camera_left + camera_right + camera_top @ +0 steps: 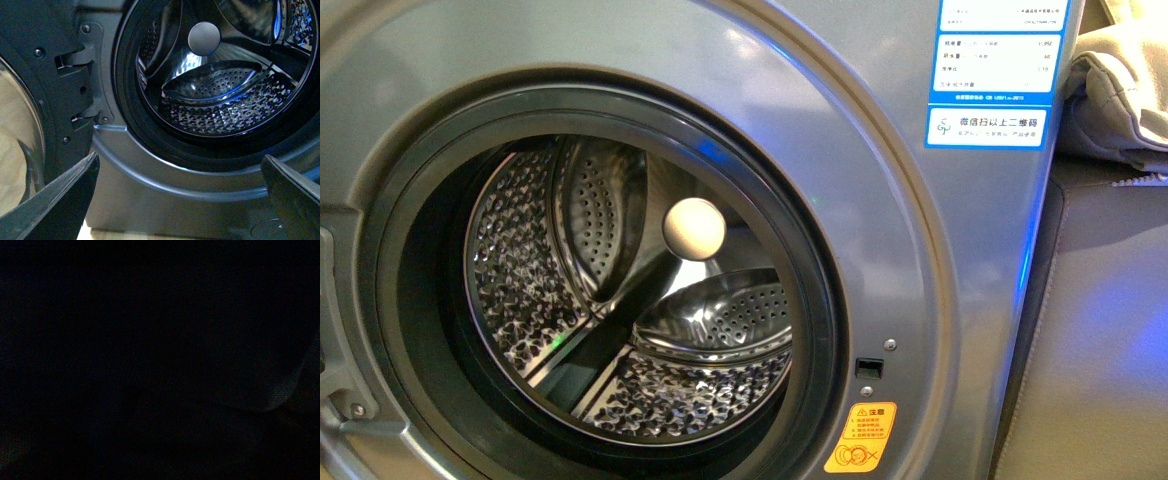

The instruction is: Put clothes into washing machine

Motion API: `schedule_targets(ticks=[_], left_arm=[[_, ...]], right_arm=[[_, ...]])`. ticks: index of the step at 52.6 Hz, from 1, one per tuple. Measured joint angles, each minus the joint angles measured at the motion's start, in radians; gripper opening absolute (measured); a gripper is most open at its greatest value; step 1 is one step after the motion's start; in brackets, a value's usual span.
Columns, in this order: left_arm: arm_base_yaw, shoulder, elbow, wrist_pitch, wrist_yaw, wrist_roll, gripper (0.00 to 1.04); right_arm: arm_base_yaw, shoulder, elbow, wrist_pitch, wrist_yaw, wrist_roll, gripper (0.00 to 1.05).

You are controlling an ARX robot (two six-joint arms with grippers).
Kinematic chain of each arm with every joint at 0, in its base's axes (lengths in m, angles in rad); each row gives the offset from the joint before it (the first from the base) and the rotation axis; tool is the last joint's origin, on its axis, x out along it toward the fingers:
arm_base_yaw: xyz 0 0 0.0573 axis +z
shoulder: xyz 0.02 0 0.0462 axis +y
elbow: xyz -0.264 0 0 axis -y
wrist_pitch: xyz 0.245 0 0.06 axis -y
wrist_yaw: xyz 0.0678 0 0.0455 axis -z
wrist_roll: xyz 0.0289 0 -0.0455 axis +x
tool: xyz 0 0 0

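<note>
The washing machine (880,200) fills the front view, silver-grey, its porthole open with nothing inside the perforated steel drum (630,300). No arm appears in that view. In the left wrist view my left gripper (180,200) is open and holds nothing. Its dark fingers (65,200) stand wide apart, low in front of the washing machine (150,190), under the porthole rim. The drum (220,95) shows beyond them. The right wrist view is dark. The clothes are out of view.
The washer's door (25,130) hangs open beside the porthole on its hinge (82,50). A beige folded cloth (1120,90) lies right of the machine over a dark grey surface (1100,330). A blue-white label (990,70) and a yellow sticker (860,437) mark the front panel.
</note>
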Motion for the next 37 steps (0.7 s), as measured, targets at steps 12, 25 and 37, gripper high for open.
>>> schedule_targets(ticks=[12,25,37], left_arm=[[0.000,0.000,0.000,0.000,0.000,0.000,0.98],[0.000,0.000,0.000,0.000,0.000,0.000,0.98],[0.000,0.000,0.000,0.000,0.000,0.000,0.98]], right_arm=[[-0.010,0.007,-0.001,0.005,-0.005,-0.010,0.76],[-0.021,-0.016,-0.029,0.042,0.010,-0.003,0.37],[-0.034,-0.185,-0.137,0.071,-0.043,0.040,0.19]])
